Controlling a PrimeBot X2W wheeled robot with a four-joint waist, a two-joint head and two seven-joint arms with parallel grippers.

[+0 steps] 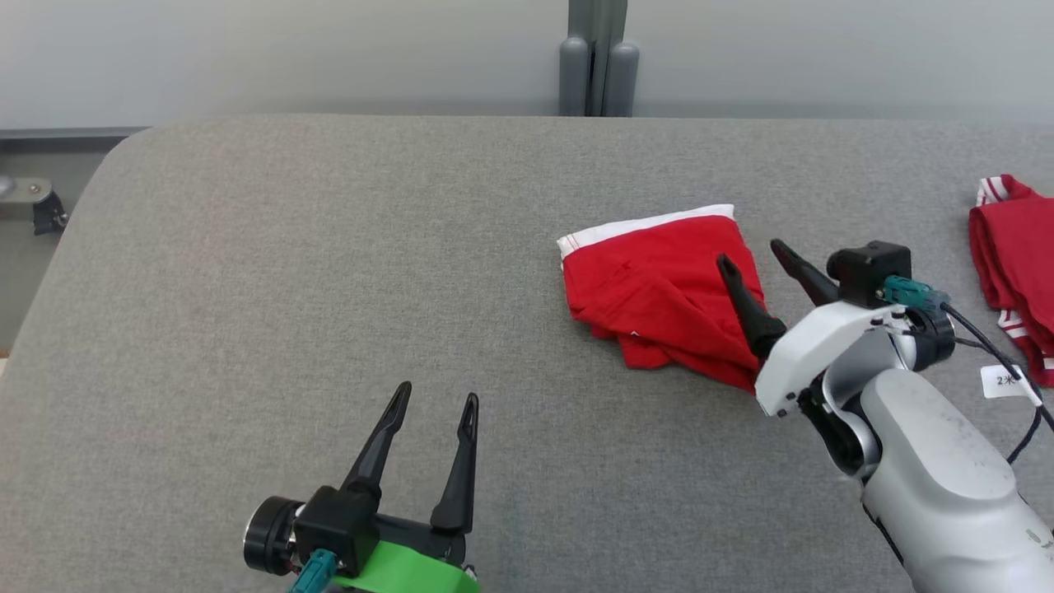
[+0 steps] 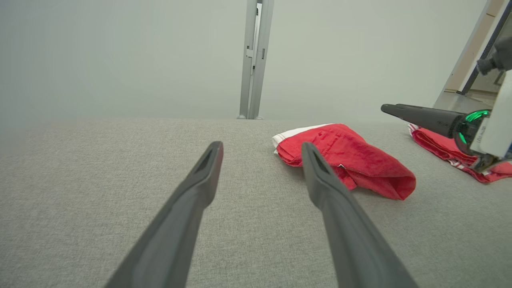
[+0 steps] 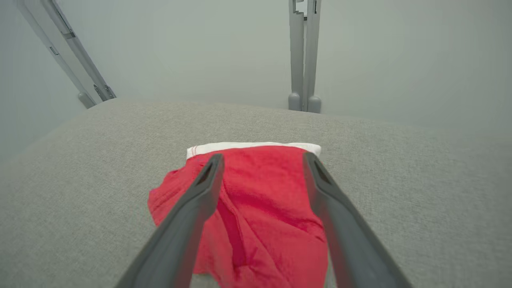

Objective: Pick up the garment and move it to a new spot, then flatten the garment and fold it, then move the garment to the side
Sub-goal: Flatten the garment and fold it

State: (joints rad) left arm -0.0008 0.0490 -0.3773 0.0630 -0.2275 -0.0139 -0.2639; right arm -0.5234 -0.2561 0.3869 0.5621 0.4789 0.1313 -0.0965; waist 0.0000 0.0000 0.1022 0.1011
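The right claw (image 1: 751, 252) hangs spread over the rumpled red garment (image 1: 650, 284), gripping nothing (left claw (image 1: 437, 391) spread too, well apart). A finger could snag the loose folds beneath it and drag them.

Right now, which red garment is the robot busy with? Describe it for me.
Start at the grey table, then find the right arm's open fingers. The red garment at their tips is crumpled, white-banded; the other red garment lies far right.

Even, bright light, soft shadow beneath the garment (image 2: 360, 164); wrist views' backgrounds hazy.
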